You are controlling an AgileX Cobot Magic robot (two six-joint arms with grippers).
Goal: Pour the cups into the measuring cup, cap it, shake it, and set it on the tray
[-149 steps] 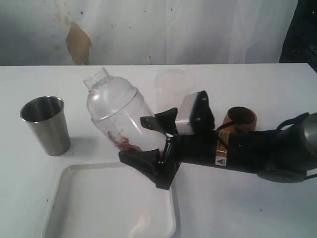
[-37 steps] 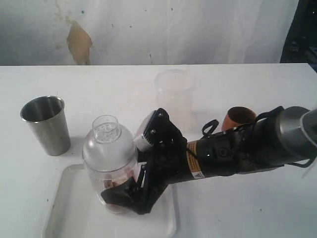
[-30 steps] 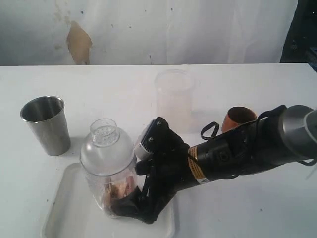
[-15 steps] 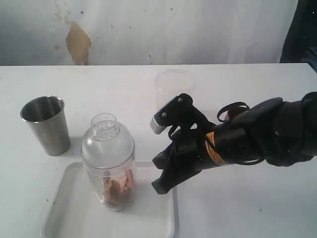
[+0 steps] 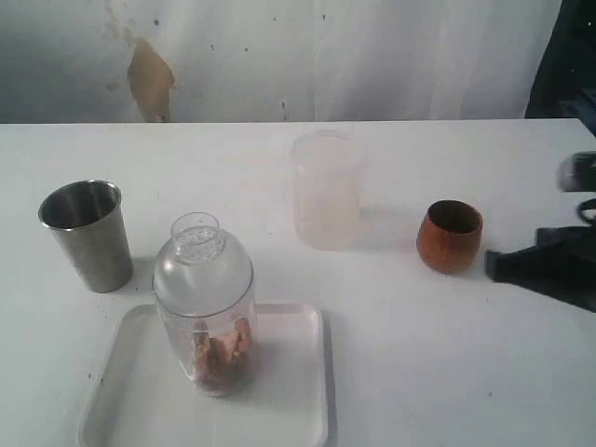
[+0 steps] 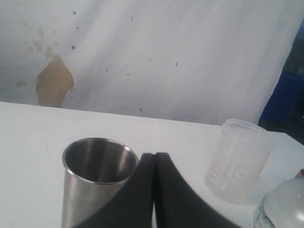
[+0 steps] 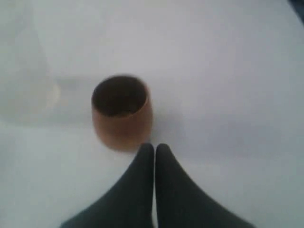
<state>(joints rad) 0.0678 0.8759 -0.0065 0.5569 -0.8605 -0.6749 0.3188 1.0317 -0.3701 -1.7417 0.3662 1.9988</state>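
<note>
The clear measuring cup (image 5: pixel 205 312), capped with a domed strainer lid and holding brown bits, stands upright on the white tray (image 5: pixel 298 391); its edge shows in the left wrist view too (image 6: pixel 282 206). The steel tumbler (image 5: pixel 87 235) stands left of the tray and looks empty (image 6: pixel 92 183). The wooden cup (image 5: pixel 450 236) stands at the right, empty (image 7: pixel 122 110). My right gripper (image 5: pixel 494 266) is shut with nothing in it, just right of the wooden cup (image 7: pixel 154 148). My left gripper (image 6: pixel 154 156) is shut and empty beside the steel tumbler; it is out of the exterior view.
A cloudy frosted container (image 5: pixel 326 189) stands upright at the back middle, behind the tray, and also appears in the left wrist view (image 6: pixel 240 161). A white curtain with a brown stain (image 5: pixel 149 79) hangs behind the white table (image 5: pixel 447 372).
My right gripper set the capped measuring cup upright on the tray, let go of it, shut, and drew back to the far right past the wooden cup.
</note>
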